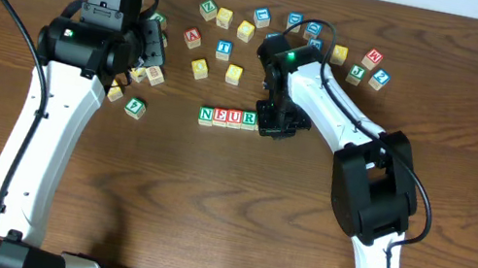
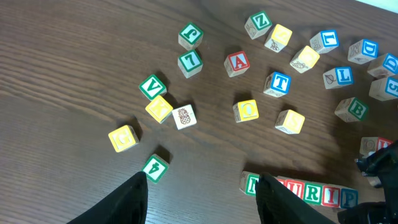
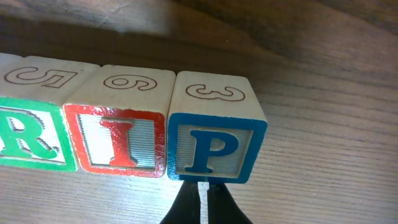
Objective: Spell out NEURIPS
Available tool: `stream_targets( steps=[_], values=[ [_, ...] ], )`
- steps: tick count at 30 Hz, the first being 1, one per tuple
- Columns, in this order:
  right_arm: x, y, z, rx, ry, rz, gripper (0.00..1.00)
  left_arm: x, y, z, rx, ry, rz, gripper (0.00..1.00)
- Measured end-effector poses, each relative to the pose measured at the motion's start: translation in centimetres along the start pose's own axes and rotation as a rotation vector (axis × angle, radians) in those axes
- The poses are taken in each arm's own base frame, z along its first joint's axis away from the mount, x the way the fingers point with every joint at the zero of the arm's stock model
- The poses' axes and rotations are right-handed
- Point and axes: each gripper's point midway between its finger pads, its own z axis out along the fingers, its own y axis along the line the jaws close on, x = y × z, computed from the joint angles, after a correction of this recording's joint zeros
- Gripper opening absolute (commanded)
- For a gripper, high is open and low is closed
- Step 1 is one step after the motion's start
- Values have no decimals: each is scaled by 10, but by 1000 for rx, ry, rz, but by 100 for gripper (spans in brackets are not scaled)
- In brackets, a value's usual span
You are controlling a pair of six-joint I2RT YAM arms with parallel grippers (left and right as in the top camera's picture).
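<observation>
Blue P block (image 3: 216, 152) sits touching red I block (image 3: 118, 144), row reading "NEURIP".

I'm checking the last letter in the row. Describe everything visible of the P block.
The P block is a pale wooden cube: a blue P in a blue frame on its top, an outlined brown 3 on one side. It sits flat and upright on the brown table, ending the row, its side against the red I block. The right hand lies just before it, fingers together, not gripping it.
</observation>
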Motion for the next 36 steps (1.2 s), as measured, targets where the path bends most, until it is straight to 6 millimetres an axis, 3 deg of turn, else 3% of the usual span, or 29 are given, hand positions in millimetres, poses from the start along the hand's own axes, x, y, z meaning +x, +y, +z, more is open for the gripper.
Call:
stream_targets(
  steps=[5,9,12,17,21,26,32,36],
  values=[
    [5,3,-3,-20,18,-10,2,0,0,0,0,0,0,55],
    [1,6,-24,-50,-36,-20,8,0,0,0,0,0,0,55],
    [-20,10,-59,-97,-170,-24,13,0,0,0,0,0,0,55],
    [-72,11,-141,-193,-510,-2,28,0,0,0,0,0,0,55],
    [-101,18,-171,-255,-665,17,42,-1,4,0,-24,-8,4,55],
    [-125,45,-160,-315,-717,29,50,-8,21,-1,-121,-44,7,55],
    [-138,85,-100,-304,-672,56,51,-17,59,-5,-247,-76,-38,55],
    [-140,86,-91,-247,-690,88,51,-17,80,-6,-296,-67,-72,55]
  ],
)
